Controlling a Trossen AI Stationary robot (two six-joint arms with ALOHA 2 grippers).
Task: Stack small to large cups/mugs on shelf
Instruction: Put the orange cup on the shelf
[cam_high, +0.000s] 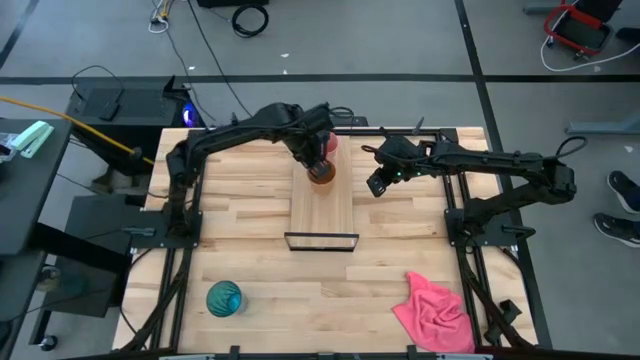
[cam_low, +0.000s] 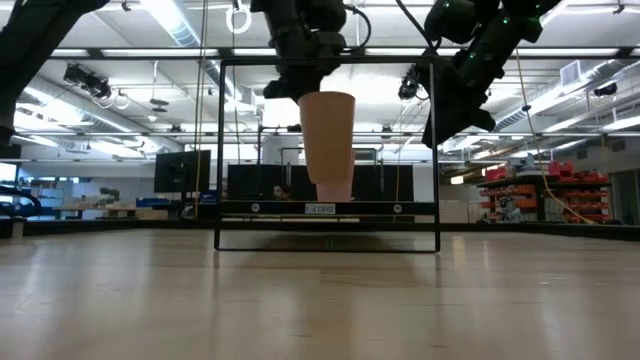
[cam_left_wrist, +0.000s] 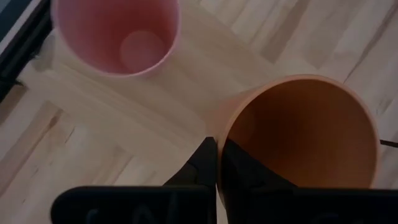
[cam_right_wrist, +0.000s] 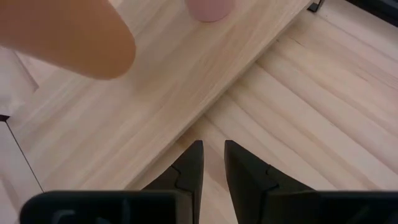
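My left gripper (cam_high: 318, 152) is shut on the orange-tan cup (cam_high: 321, 172), which hangs in the air over the far part of the shelf (cam_high: 322, 210). The shelf is a light-wood plank with a thin black frame (cam_high: 321, 241) at its near end. The pale pink cup (cam_left_wrist: 118, 34) stands upright on the shelf's far end, just beyond the orange one. The teal-blue cup (cam_high: 224, 298) stands on the table near the near-left corner. My right gripper (cam_right_wrist: 213, 162) hovers to the right of the shelf, open by a narrow gap and holding nothing. My left gripper holds the orange-tan cup by its rim (cam_left_wrist: 219, 140), with one finger (cam_left_wrist: 249, 171) inside the cup and the other (cam_left_wrist: 200, 167) outside. The fingers come from above, pointing down. The cup hangs upright below them, its base (cam_low: 330, 180) clear of the shelf.
A crumpled pink cloth (cam_high: 435, 312) lies near the table's near-right corner. The black frame (cam_low: 327, 150) stands upright at the shelf's near end. Bare slatted tabletop (cam_high: 250, 200) lies on both sides of the shelf.
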